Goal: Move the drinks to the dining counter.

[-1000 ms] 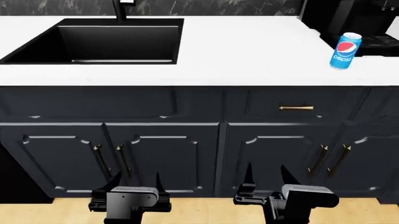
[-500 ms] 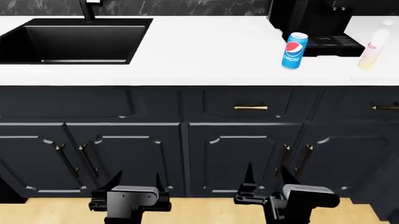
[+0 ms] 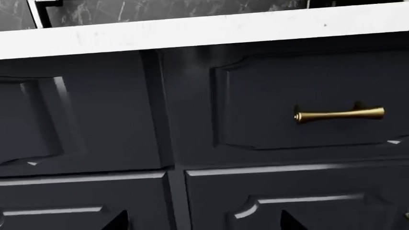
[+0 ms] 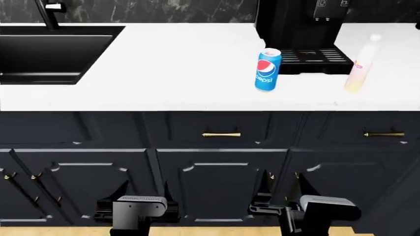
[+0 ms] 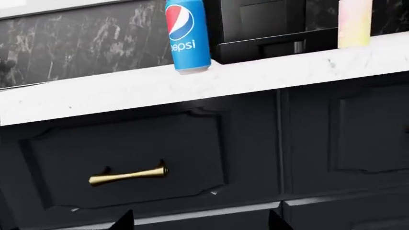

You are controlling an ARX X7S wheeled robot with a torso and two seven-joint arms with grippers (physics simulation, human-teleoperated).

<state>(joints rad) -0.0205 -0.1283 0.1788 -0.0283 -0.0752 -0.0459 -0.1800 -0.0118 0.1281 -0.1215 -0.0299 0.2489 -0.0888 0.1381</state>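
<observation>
Cola can (image 4: 267,70) upright on the white worktop (image 4: 177,73), blue with the red-white-blue logo facing out, right beside the drip tray of the black coffee machine (image 4: 298,29). Off to its right, well apart, stands the white bottle (image 4: 361,64) with the pink-to-yellow label, also upright, just past the machine's tray on the same worktop. From the right wrist camera you get both again: the can (image 5: 187,34) near the front edge of the worktop (image 5: 191,84), and only the lower part of the bottle (image 5: 355,23).

Down low, both arms hang in front of the dark panelled cabinets (image 4: 210,167). The left gripper (image 4: 141,192) has its two fingers spread, nothing between them. The right gripper (image 4: 283,184) is the same story: fingers parted, empty, pointing up at the cabinet fronts. Both are far below the worktop and well clear of either drink.

The left wrist camera looks at a drawer front with a brass handle (image 3: 338,114), the fingertips only just showing as dark points. The black sink (image 4: 49,49) sits at the far left, tap (image 4: 49,14) behind it.
</observation>
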